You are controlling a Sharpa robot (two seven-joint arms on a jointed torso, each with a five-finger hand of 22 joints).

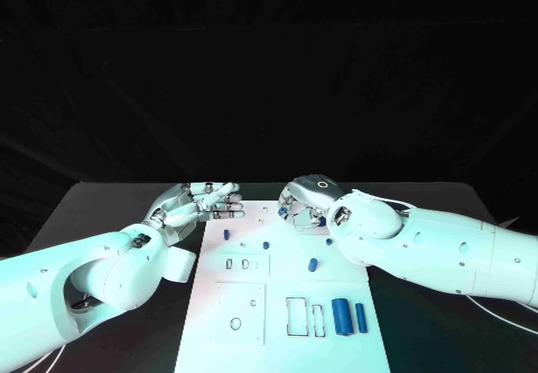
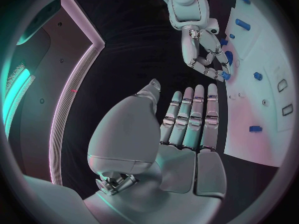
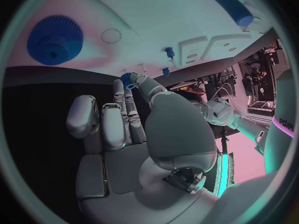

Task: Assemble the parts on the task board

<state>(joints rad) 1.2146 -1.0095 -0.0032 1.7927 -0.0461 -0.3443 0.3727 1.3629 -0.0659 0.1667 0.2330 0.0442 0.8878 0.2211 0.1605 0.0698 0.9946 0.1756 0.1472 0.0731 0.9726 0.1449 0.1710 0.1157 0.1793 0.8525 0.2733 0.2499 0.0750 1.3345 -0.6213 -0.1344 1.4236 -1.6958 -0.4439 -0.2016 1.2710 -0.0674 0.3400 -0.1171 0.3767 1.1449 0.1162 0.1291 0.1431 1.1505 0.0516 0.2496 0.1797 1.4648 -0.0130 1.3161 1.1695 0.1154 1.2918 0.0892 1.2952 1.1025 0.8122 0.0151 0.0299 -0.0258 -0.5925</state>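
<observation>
Small blue gear (image 3: 129, 79) pinched in right hand (image 1: 305, 203) fingertips, over task board (image 1: 258, 311) far edge, likely staged for insertion. Left hand (image 1: 200, 203) at far-left corner: fingers apart, holding nothing, clear of work.

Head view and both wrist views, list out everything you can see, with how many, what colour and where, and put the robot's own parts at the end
task board: one, white, middle of the table, running from near edge to far.
table: one, black, under the board.
cylinders: two, blue, lying side by side at the board's near right.
small parts: several, blue, scattered over the board's far half; exact count unclear.
gear: one, blue, flat on the board, beyond the right hand's fingers.
small toothed part: one, blue, pinched at the right hand's fingertips.
left hand: silver, fingers apart, holding nothing, at the board's far left.
right hand: silver, over the board's far right.
</observation>
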